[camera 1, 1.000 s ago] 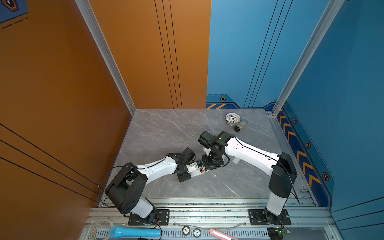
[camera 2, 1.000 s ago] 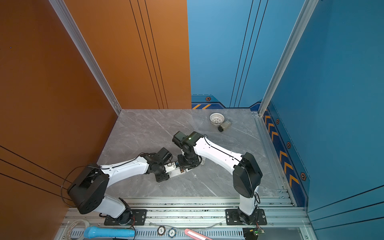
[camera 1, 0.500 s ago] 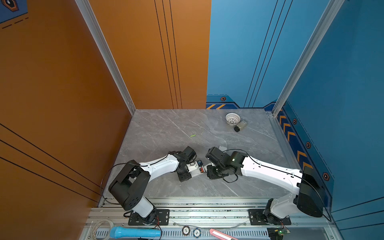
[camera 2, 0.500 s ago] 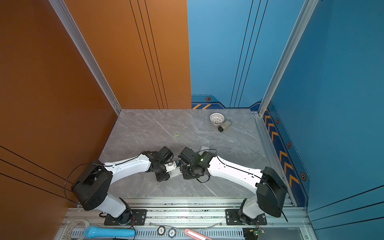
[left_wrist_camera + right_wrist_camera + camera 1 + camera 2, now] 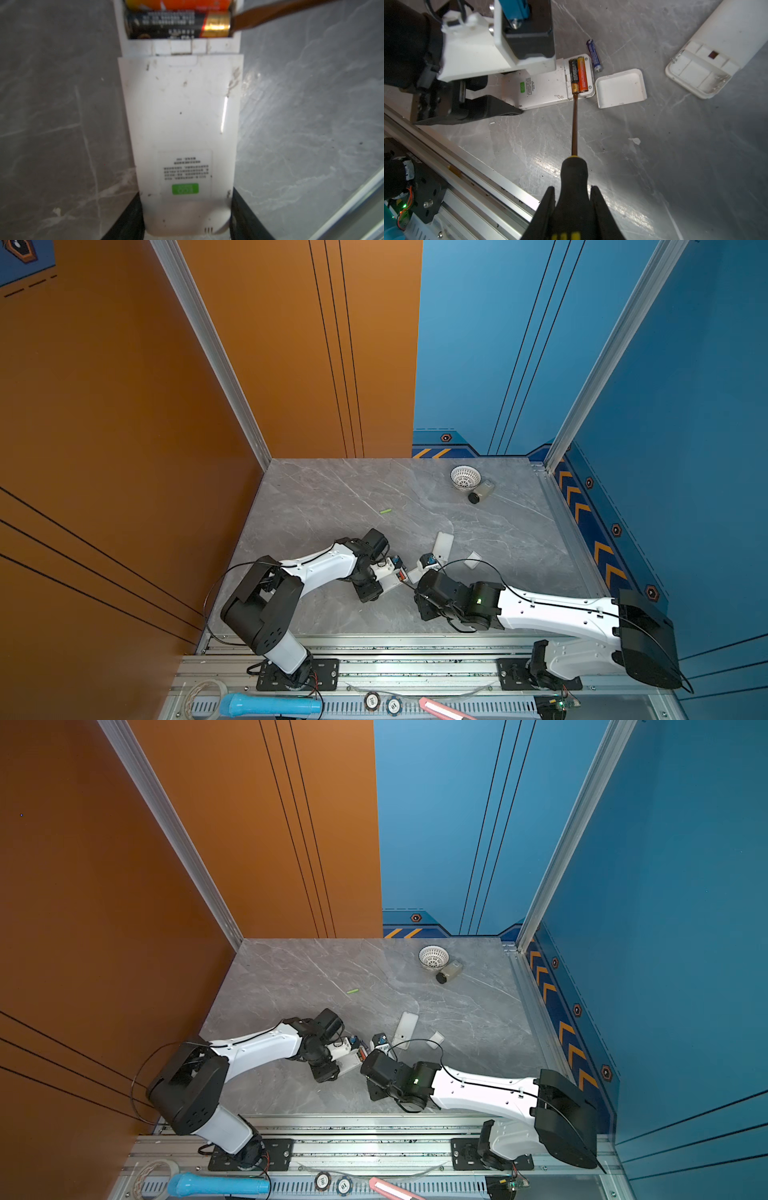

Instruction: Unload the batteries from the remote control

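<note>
My left gripper (image 5: 186, 209) is shut on the narrow end of a white remote control (image 5: 180, 124) that lies face down on the grey table. Its compartment is uncovered and holds two batteries side by side, one black with gold (image 5: 573, 75) and one orange (image 5: 582, 74). My right gripper (image 5: 572, 188) is shut on the black-and-yellow handle of a screwdriver (image 5: 574, 124). The screwdriver's tip touches the gold end of the black battery. A bluish battery (image 5: 594, 56) lies loose beside the remote. A light green battery (image 5: 385, 511) lies farther back on the table.
A white cover (image 5: 620, 88) lies hollow side up next to the remote. A second white remote (image 5: 716, 47) with an empty compartment lies beyond it. A white basket (image 5: 465, 477) and a small jar (image 5: 481, 491) stand at the back right. The aluminium rail (image 5: 467, 166) runs along the front.
My right arm has dropped low and drawn back toward the front rail, so its gripper now sits to the right of the remote. The left arm has barely moved.
</note>
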You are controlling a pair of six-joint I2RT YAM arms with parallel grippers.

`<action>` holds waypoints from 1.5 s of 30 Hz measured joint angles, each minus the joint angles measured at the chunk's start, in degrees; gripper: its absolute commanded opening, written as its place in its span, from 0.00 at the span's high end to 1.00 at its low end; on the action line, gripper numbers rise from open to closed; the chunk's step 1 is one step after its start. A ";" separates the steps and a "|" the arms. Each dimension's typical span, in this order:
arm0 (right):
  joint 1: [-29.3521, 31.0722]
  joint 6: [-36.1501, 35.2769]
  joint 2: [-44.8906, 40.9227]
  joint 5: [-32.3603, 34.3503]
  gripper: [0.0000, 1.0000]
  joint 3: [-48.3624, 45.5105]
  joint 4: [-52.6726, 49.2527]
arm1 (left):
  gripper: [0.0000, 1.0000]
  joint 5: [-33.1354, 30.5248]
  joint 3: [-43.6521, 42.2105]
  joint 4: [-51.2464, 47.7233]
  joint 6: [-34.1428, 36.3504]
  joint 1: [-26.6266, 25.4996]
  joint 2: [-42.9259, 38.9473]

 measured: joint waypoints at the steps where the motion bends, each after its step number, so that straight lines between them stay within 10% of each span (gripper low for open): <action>1: -0.24 -0.33 0.37 0.11 1.00 -0.31 1.22 | 1.00 0.24 0.17 -0.09 -0.46 0.57 0.17; 15: -12.61 -7.08 11.91 -11.93 1.00 4.81 15.28 | 1.00 0.39 5.68 -1.03 -8.68 8.72 4.87; 45: -16.46 -5.03 13.86 -18.60 1.00 4.63 21.90 | 1.00 -0.17 9.88 -4.70 -9.97 9.64 8.35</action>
